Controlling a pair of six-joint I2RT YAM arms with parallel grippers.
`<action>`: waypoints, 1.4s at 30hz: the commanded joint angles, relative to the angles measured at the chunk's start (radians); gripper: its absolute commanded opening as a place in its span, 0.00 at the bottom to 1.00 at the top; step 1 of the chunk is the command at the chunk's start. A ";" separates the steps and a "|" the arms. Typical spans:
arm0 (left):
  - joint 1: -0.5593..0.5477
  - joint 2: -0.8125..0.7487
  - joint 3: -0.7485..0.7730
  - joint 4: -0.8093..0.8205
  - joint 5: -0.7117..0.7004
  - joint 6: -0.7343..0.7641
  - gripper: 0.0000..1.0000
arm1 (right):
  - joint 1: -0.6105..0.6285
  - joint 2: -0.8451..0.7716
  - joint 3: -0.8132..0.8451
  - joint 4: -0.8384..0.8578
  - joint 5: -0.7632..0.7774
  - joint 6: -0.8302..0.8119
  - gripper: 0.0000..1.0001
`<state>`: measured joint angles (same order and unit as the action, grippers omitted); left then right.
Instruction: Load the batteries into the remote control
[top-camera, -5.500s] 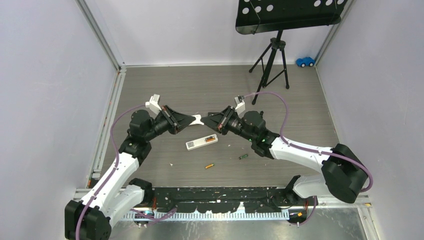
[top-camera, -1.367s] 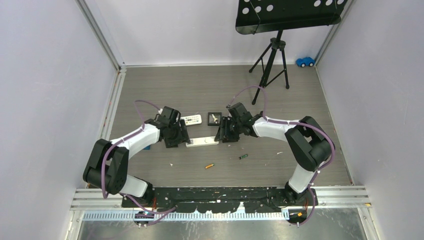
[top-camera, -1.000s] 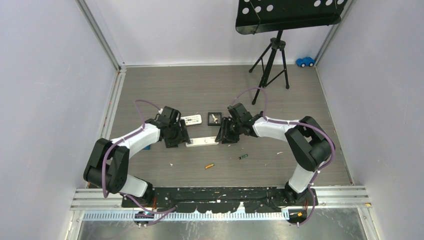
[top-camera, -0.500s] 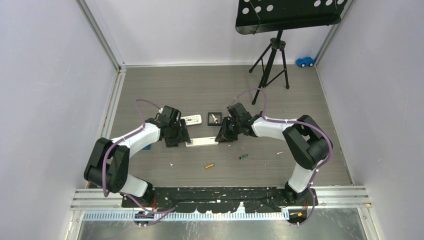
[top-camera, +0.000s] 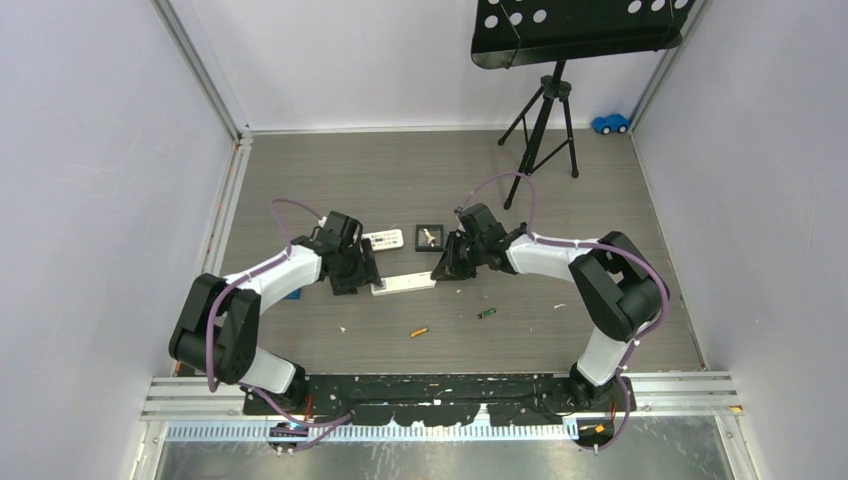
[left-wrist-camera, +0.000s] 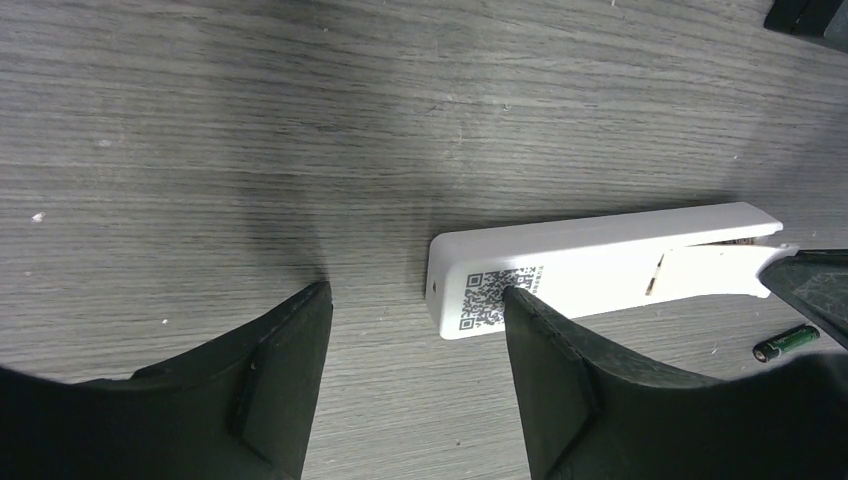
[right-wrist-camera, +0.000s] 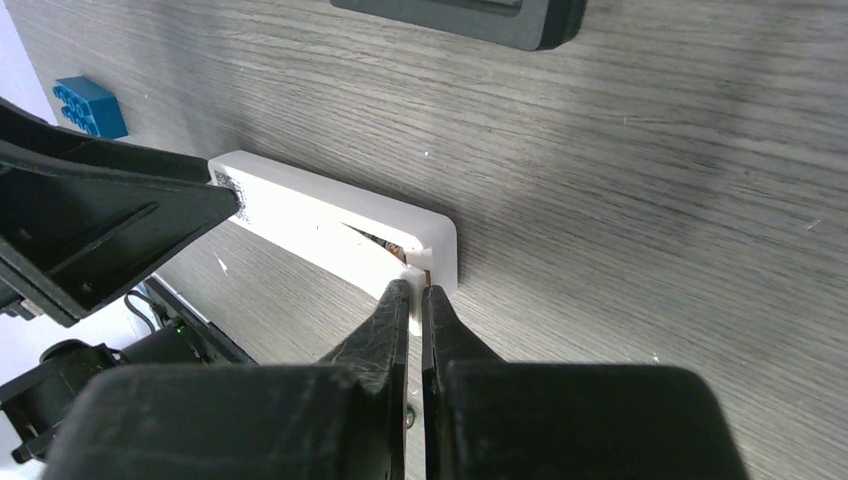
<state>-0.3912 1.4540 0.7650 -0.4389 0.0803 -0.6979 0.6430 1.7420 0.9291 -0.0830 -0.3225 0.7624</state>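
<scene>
Against right claw (right-wrist-camera: 412, 290) — remote control (right-wrist-camera: 300, 205)

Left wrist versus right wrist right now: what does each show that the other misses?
Left wrist only: a green battery beyond the remote control, near its far end, and the left gripper open at its QR-labelled end. Right wrist only: a blue brick, a black tray at the top edge, and the right gripper shut at the lip of the loose battery cover. Both: the remote lying back-up on the table, cover ajar.

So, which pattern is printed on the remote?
A black QR code on the remote control, clearest in left wrist view.
</scene>
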 joint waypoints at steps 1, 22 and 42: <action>0.005 0.015 0.029 0.014 -0.002 0.017 0.65 | 0.017 -0.031 -0.043 0.109 0.020 -0.046 0.01; 0.005 0.067 0.040 0.020 0.033 0.032 0.54 | 0.021 -0.023 -0.039 0.095 0.003 -0.113 0.00; 0.006 0.080 0.045 0.019 0.035 0.033 0.52 | 0.037 0.016 0.019 -0.114 0.199 -0.197 0.23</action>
<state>-0.3859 1.5082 0.8024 -0.4263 0.1486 -0.6903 0.6811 1.7287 0.9421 -0.1047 -0.2146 0.6140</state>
